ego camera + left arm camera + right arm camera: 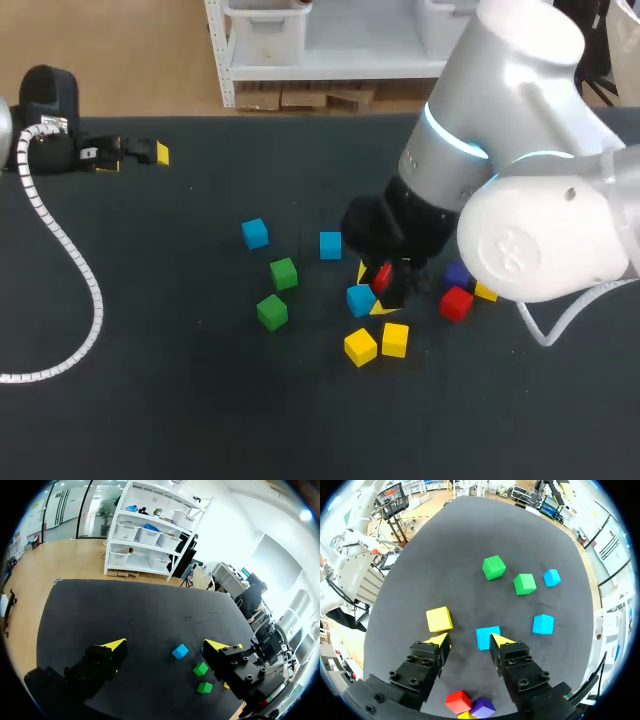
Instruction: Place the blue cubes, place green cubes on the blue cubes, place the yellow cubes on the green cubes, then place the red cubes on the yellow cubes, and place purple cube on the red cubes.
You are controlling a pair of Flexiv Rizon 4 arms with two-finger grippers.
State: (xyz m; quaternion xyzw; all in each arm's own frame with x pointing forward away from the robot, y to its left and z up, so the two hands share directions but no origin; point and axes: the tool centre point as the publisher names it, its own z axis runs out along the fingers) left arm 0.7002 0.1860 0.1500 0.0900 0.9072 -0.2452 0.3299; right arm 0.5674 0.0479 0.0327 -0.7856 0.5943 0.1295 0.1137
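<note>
My right gripper (470, 640) hangs low over the cluster of cubes, its fingers apart. A blue cube (487, 637) lies just ahead of the gap, against one yellow tip only. A yellow cube (439, 619) lies ahead of the other finger. Two more blue cubes (255, 233) (330, 245) and two green cubes (284, 273) (271, 312) lie scattered to the left. A red cube (456, 303) and a purple cube (458, 274) sit under my right arm. My left gripper (130, 153) stands open at the table's far left, holding nothing.
Two yellow cubes (360, 347) (395, 339) lie side by side in front of the cluster, and a third (486, 292) beside the red one. A white coiled cable (60, 250) runs down the left side of the dark table (180, 420).
</note>
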